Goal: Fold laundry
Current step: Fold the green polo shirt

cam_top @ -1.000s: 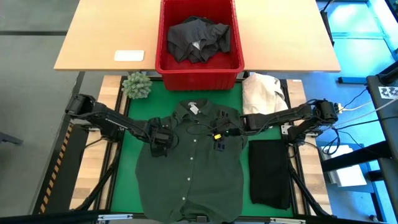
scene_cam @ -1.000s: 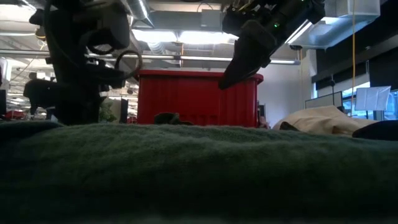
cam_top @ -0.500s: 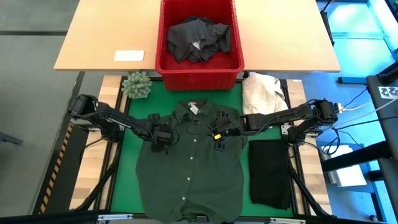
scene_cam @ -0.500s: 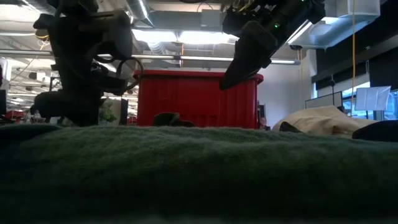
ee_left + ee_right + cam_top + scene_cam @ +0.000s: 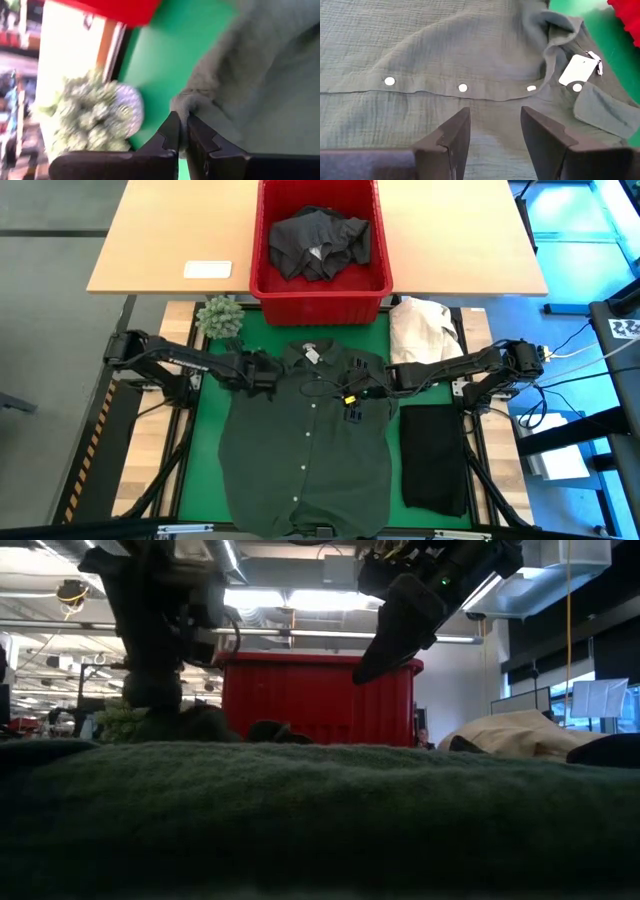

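Note:
A dark green button shirt [image 5: 305, 450] lies spread flat on the green mat [image 5: 205, 460], collar toward the far edge. My left gripper [image 5: 266, 370] is at the shirt's left shoulder, shut on its cloth [image 5: 210, 65]. My right gripper [image 5: 352, 392] hovers open over the chest, its fingers just short of the button line [image 5: 462, 88] without touching it. More dark laundry [image 5: 318, 242] lies heaped in the red basket [image 5: 320, 308] beyond the collar. My left gripper [image 5: 181, 121] pinches a small bunched fold at the shirt's left shoulder edge [image 5: 189, 102] between its two fingertips. The fingers slant down from the table's left side. One layer or several, I cannot tell. The rest of the shirt lies on the mat.
A folded black garment [image 5: 433, 458] lies on the mat's right side. A cream-white cloth heap [image 5: 420, 330] sits at the far right. A small green plant [image 5: 220, 317] stands close to my left gripper. A white flat thing [image 5: 207, 269] lies on the wooden table beyond.
My left gripper has moved along the shirt's left side toward the far edge and upward, turning as it went. It has shut on the cloth at the left shoulder.

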`<state>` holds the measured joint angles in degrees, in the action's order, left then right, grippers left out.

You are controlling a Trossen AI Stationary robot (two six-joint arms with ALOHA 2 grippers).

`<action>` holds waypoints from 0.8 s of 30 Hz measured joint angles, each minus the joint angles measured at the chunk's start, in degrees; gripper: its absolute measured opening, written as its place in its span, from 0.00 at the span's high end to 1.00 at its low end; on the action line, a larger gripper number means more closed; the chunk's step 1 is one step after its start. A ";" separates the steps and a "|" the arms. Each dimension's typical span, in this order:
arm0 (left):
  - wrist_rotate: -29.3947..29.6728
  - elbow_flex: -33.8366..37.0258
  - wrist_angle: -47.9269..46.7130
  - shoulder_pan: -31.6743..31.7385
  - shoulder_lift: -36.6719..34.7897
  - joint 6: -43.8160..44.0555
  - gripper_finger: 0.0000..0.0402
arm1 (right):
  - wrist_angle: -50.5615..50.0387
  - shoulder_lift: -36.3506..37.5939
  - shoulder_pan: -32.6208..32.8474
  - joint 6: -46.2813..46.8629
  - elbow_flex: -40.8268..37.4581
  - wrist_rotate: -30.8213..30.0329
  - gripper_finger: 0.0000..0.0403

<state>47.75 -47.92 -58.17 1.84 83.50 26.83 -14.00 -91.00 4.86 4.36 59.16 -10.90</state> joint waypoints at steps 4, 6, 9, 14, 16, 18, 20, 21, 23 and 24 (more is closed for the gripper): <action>0.17 0.00 -0.53 4.89 0.02 2.33 0.98 | -0.04 0.00 0.00 0.00 0.00 0.02 0.57; -0.10 0.00 -0.51 7.30 0.02 2.78 0.98 | -0.03 0.00 0.00 0.00 0.00 0.02 0.57; -1.88 0.02 -0.34 10.48 0.02 3.16 0.98 | -0.24 0.00 0.00 0.00 0.00 0.05 0.57; -4.70 0.02 -0.31 13.89 0.02 3.10 0.94 | -1.16 0.00 0.02 0.02 0.00 0.46 0.57; -5.54 0.02 -0.31 14.84 0.02 2.71 0.89 | -1.27 0.00 0.02 0.02 0.00 0.46 0.57; -5.60 0.02 -0.31 15.42 0.02 1.28 0.83 | -1.27 0.00 0.02 0.02 0.00 0.46 0.57; -5.69 0.02 -0.20 15.71 0.02 -0.20 0.77 | -1.27 0.00 0.02 0.02 0.00 0.46 0.57; -5.69 0.02 0.04 15.83 0.02 -0.60 0.74 | -1.25 0.00 0.02 0.11 0.00 0.46 0.57; -5.78 0.02 0.54 16.02 0.04 -1.70 0.68 | -1.21 0.00 0.02 0.29 0.00 0.46 0.57; -5.86 0.02 0.64 16.05 0.04 -2.03 0.66 | -1.21 0.00 0.02 0.37 0.00 0.46 0.57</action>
<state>41.90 -47.90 -57.53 17.89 83.55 24.80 -15.20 -91.00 4.89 4.73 59.16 -10.44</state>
